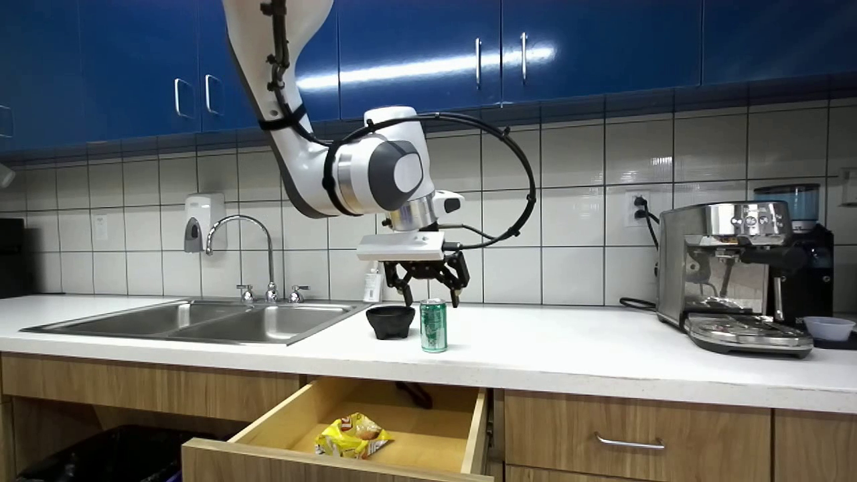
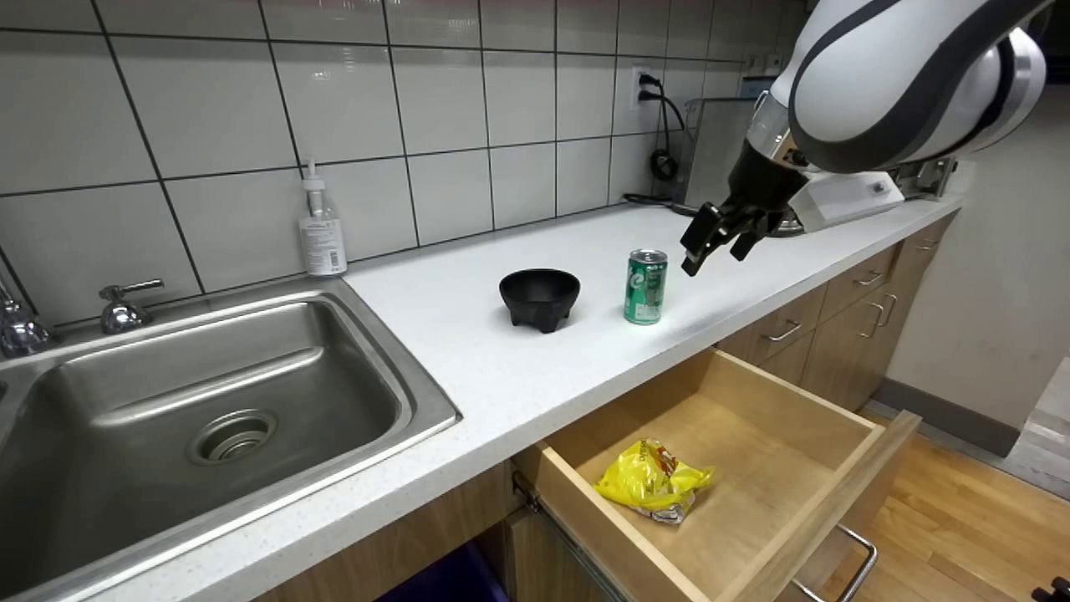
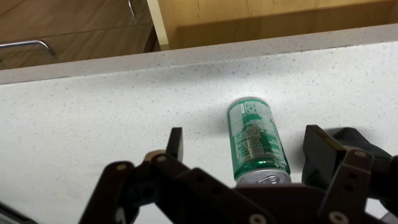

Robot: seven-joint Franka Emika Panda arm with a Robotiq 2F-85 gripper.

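- currently, the pulled-out drawer point(image 2: 777, 468) is holding a crumpled yellow bag point(image 2: 654, 481); in an exterior view a dark object point(image 1: 420, 396) is lying at the drawer's back, too shadowed to name.
- the steel sink point(image 2: 276, 368) is running out of an exterior view, its drain point(image 2: 234, 436) showing.
- the black bowl point(image 2: 539, 297) is sitting beside the green can point(image 2: 645, 288), its bottom hiding in the dark; a finger point(image 3: 318, 149) is partly covering it in the wrist view.
- the gripper point(image 2: 715, 258) is hanging over the counter point(image 2: 468, 351), its fingers spread wide.
- the can is standing upright on the counter, apart from the gripper; the wrist view is showing it between the fingers, the gripper's body covering part of its lid.
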